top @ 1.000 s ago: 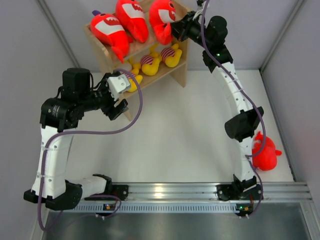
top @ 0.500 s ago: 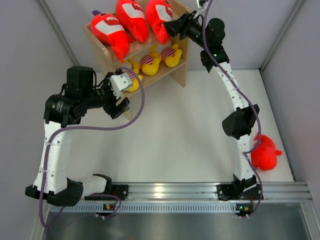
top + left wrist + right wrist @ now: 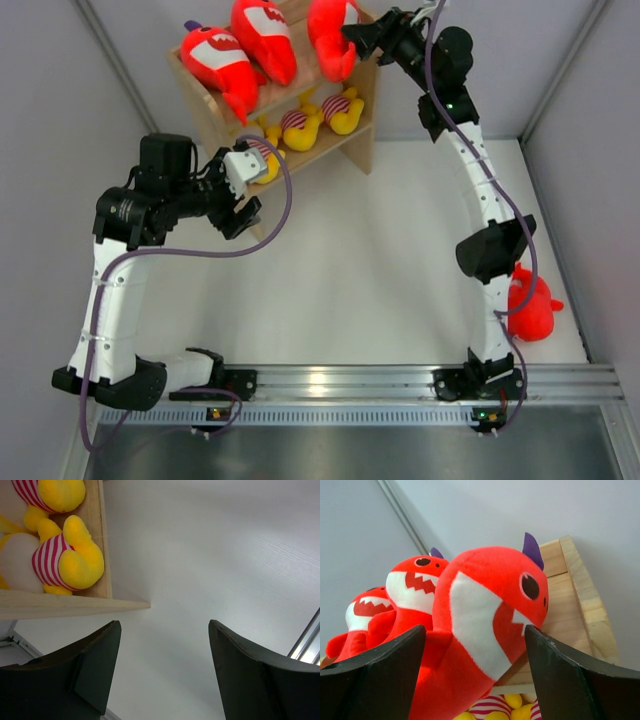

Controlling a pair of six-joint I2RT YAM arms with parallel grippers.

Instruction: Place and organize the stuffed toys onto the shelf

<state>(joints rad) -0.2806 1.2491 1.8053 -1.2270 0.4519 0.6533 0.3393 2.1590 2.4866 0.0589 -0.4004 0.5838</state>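
The shelf stands at the back left. Three red shark stuffed toys lie on its top tier: one on the left, one in the middle and one on the right. Yellow striped plushes sit on the lower tier. A fourth shark lies on the table at the right. My right gripper is open just beside the right shark, its jaws apart from it on both sides. My left gripper is open and empty by the shelf's near left corner, next to a yellow plush.
The shelf's wooden side panel runs just ahead of my left fingers. Grey walls close in the table at the back and on both sides. The right arm's elbow hangs just above the fourth shark. A metal rail runs along the near edge.
My right gripper has opened and let go of the right shark, which now rests on the top tier, and has drawn back a little. The left arm has edged slightly toward the shelf.
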